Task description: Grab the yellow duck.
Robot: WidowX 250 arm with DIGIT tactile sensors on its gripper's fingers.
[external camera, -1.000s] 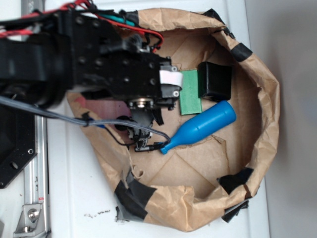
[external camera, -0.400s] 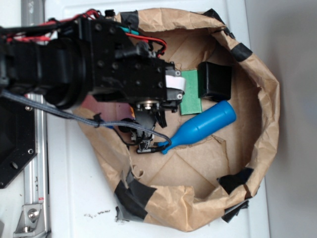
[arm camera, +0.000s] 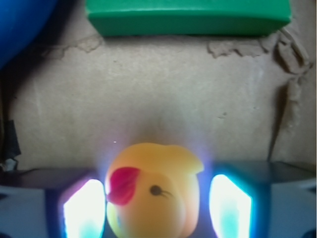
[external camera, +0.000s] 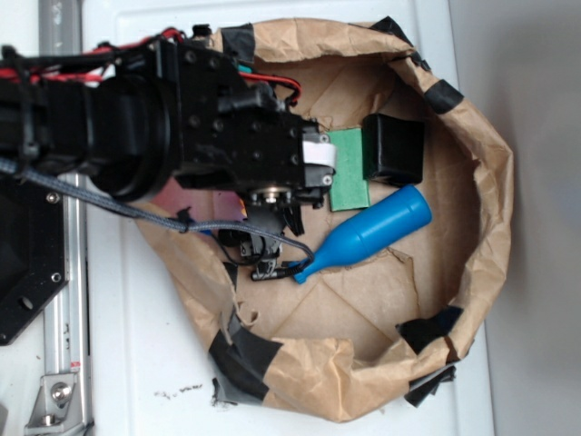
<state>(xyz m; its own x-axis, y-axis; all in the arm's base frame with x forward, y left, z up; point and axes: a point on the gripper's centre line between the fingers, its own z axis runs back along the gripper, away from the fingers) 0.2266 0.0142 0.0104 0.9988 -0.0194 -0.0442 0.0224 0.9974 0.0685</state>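
Note:
The yellow duck (arm camera: 153,196) fills the bottom middle of the wrist view, its red beak turned left, sitting on the brown paper floor. My gripper (arm camera: 156,201) straddles it and is open. The left finger (arm camera: 84,210) is at the beak side, and a narrow gap shows between the duck and the right finger (arm camera: 229,206). In the exterior view the black arm (external camera: 209,136) reaches in from the left and hides both the duck and the jaws.
A blue bottle-shaped toy (external camera: 368,234) lies diagonally just right of the arm. A green block (external camera: 348,180) and a black block (external camera: 395,148) sit beyond it. A crumpled brown paper wall (external camera: 486,182) patched with black tape rings the area.
The arm has shifted a little to the right and further into the paper ring. The blue toy and the blocks have not moved.

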